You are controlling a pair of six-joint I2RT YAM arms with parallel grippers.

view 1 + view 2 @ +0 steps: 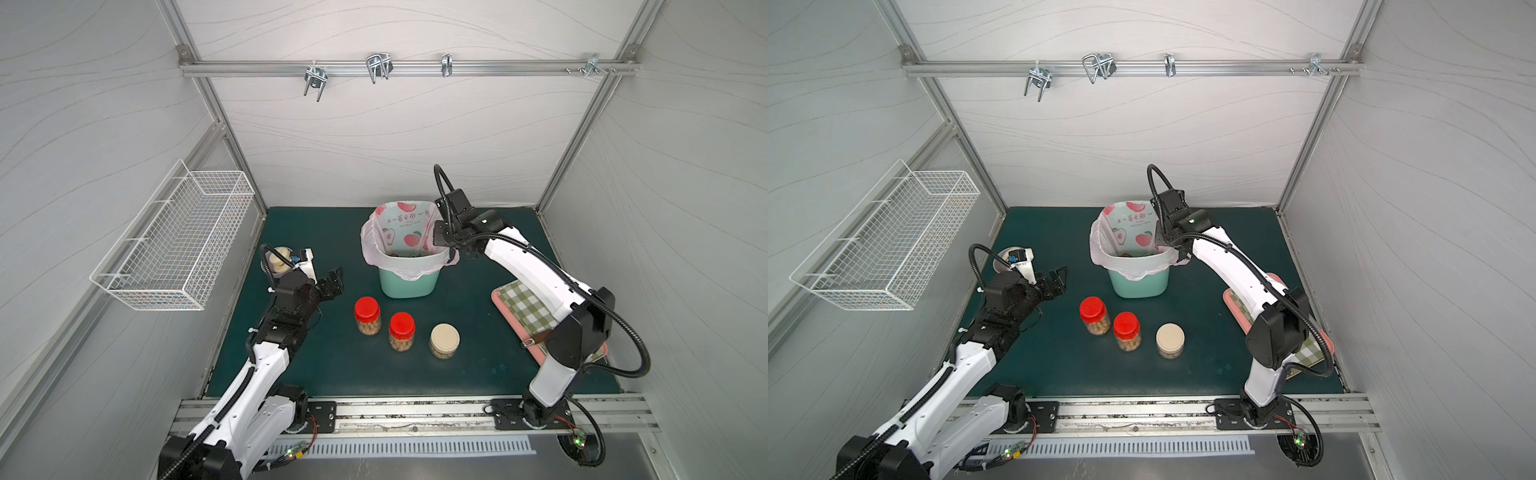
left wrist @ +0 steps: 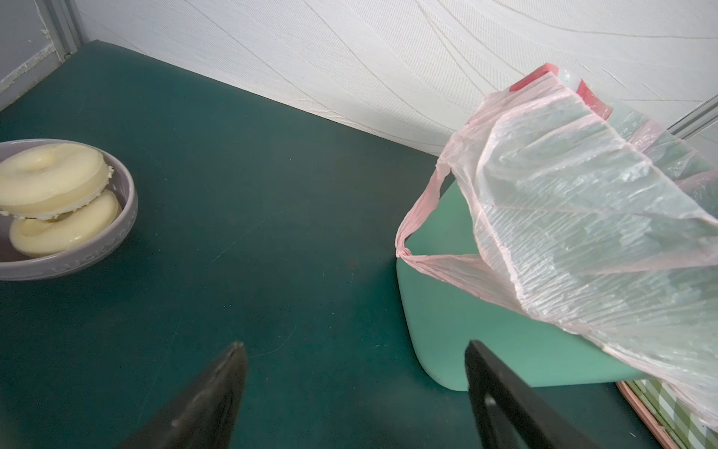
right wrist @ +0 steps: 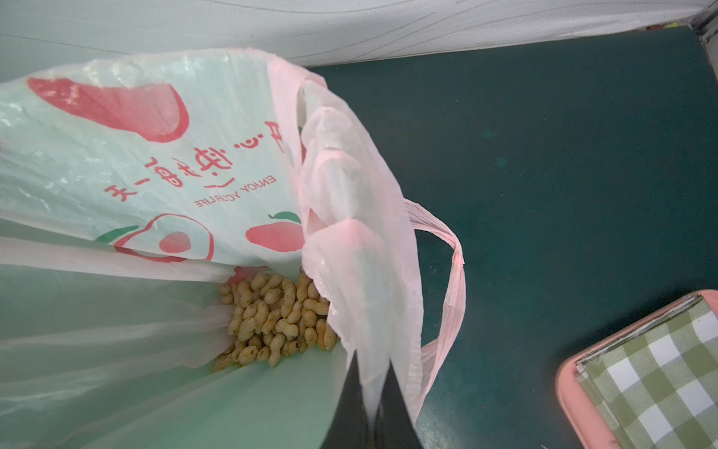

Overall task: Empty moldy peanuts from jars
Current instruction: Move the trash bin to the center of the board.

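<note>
Three clear jars stand in a row on the green mat in both top views: two with red lids (image 1: 367, 315) (image 1: 401, 331) and a squat one with a beige lid (image 1: 444, 340). All are capped, with moldy peanuts (image 1: 368, 329) showing through the glass. More peanuts (image 3: 272, 318) lie at the bottom of the pink bag (image 3: 349, 233) that lines the mint-green bin (image 1: 405, 282). My right gripper (image 3: 371, 365) is shut on the bag's edge at the bin's right rim (image 1: 440, 241). My left gripper (image 2: 355, 346) hangs open and empty left of the bin (image 1: 334, 279), behind the jars.
A grey plate (image 2: 120, 229) holding two ring pastries (image 2: 50, 179) sits at the back left. A pink tray (image 3: 575, 392) with a green checked cloth (image 1: 525, 309) lies at the right under my right arm. A white wire basket (image 1: 174, 249) hangs on the left wall.
</note>
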